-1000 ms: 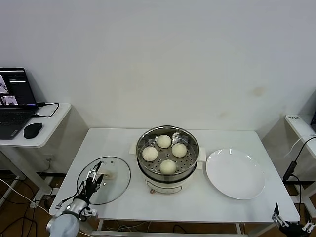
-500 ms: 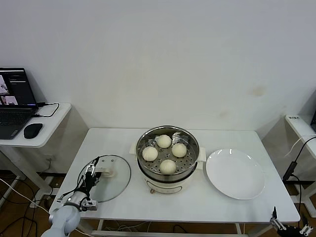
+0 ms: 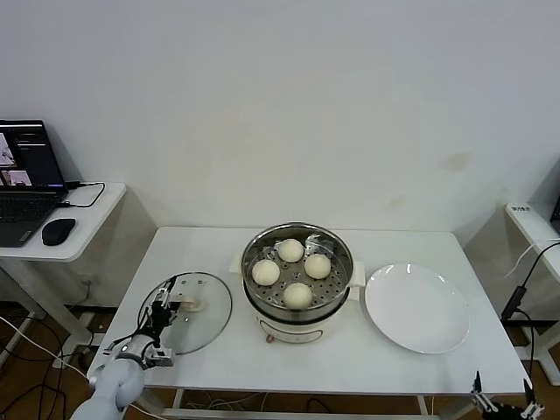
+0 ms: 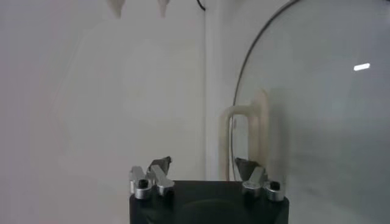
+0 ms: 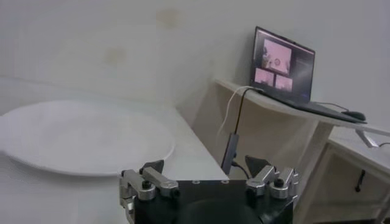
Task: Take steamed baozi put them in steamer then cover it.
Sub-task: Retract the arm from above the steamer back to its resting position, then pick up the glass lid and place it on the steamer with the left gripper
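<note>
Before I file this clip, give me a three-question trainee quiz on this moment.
1. True or false: all four steamed baozi sit in the steamer.
2. Which one lies flat on the table? A) the cover B) the laptop C) the mouse
3. Fill in: the left gripper is at the cover's ____, while the right gripper waits low beyond the table's front right corner, near the white plate.

Key: 1 true; 2 A; 3 handle.
</note>
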Controlling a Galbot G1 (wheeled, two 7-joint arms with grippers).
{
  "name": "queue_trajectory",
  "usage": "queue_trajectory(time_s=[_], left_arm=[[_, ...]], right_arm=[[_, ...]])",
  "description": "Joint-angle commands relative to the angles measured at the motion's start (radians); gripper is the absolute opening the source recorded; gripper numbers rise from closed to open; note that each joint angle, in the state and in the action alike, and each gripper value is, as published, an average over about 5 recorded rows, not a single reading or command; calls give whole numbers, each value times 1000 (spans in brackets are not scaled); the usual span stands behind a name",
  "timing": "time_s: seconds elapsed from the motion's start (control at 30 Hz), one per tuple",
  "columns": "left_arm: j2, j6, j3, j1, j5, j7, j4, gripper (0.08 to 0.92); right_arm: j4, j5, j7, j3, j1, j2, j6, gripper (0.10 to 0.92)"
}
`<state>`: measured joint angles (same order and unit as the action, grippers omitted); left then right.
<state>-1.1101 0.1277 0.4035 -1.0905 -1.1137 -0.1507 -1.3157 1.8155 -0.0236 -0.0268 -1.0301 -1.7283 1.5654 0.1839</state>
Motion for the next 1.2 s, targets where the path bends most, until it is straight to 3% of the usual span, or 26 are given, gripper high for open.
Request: queue_trajectory(time_s=[0.03, 0.33, 0.83, 1.0, 1.2], left_arm=[[-1, -3, -11, 20, 24, 6, 22, 693], [-10, 7, -16, 51, 28, -3, 95, 610], [-15, 36, -7, 33, 44, -33, 92, 188], [-11, 32, 22, -6, 43, -57, 23, 155], [14, -22, 90, -102, 66, -58, -157, 155]], right_arm=[[-7, 14, 0, 6, -1, 3, 3, 823], [-10, 23, 0, 8, 0, 7, 5, 823], [-11, 37, 0, 14, 1, 10, 9, 823], [-11, 44, -1, 19, 1, 10, 12, 823], [0, 56, -3, 34, -1, 10, 14, 823]])
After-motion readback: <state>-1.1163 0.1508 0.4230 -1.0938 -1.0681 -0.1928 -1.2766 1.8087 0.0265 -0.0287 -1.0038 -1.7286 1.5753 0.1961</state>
